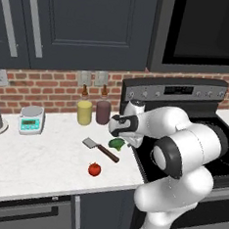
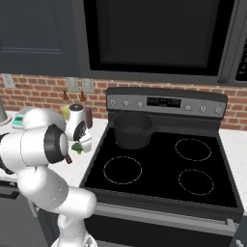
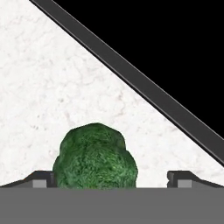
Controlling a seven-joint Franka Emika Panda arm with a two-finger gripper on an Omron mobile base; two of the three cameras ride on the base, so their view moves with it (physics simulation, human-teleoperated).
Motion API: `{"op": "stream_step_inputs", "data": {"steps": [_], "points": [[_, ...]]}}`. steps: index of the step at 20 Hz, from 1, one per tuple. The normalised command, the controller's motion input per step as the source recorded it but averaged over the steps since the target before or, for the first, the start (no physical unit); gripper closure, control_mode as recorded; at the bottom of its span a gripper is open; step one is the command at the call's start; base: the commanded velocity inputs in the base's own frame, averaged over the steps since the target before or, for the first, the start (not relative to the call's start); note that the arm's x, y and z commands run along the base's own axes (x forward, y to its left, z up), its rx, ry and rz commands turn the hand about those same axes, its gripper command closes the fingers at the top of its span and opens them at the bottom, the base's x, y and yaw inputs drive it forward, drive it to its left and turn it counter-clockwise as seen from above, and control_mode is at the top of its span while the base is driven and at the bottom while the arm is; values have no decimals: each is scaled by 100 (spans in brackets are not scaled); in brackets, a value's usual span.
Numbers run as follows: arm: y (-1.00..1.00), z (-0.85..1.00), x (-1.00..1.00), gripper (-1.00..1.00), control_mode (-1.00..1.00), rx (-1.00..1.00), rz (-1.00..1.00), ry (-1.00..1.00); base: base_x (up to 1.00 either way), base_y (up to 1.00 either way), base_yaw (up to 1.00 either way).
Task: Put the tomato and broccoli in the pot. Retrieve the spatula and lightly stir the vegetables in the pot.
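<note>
The jaws stand spread wide over the broccoli [image 3: 94,156], one tip on each side of it and neither visibly touching; nothing is pinched. In the hand view the floret sits between the tips, nearer the one on the view's left, on the white marble worktop [image 3: 57,78], close to the dark edge of the stove [image 3: 144,94]. From the left base view the gripper [image 1: 123,138] hangs just above the broccoli, which lies at the right end of the worktop beside the stove.

So the task is barely begun, by my reading. The spatula [image 1: 100,149] lies flat on the worktop just left of the broccoli, handle pointing toward the stove, untouched. The tomato [image 1: 94,169] rests nearer the front edge, apart from both. The pot [image 2: 132,129] stands on the rear left burner; its inside looks empty, though the angle is shallow and I cannot be sure.

Everything is left: closing on the broccoli and carrying it to the pot, the same for the tomato, then fetching the spatula and stirring.
</note>
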Motion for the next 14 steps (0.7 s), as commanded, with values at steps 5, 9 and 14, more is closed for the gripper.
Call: {"op": "stream_step_inputs", "data": {"steps": [5, 9, 14], "points": [[8, -21, 2, -100, -100, 0, -4, 0, 0, 0, 0], [11, -18, -3, -100, -100, 0, -2, -2, 0, 0, 0], [8, -22, -1, -100, -100, 0, -2, 0, 0, 0, 0]]}}
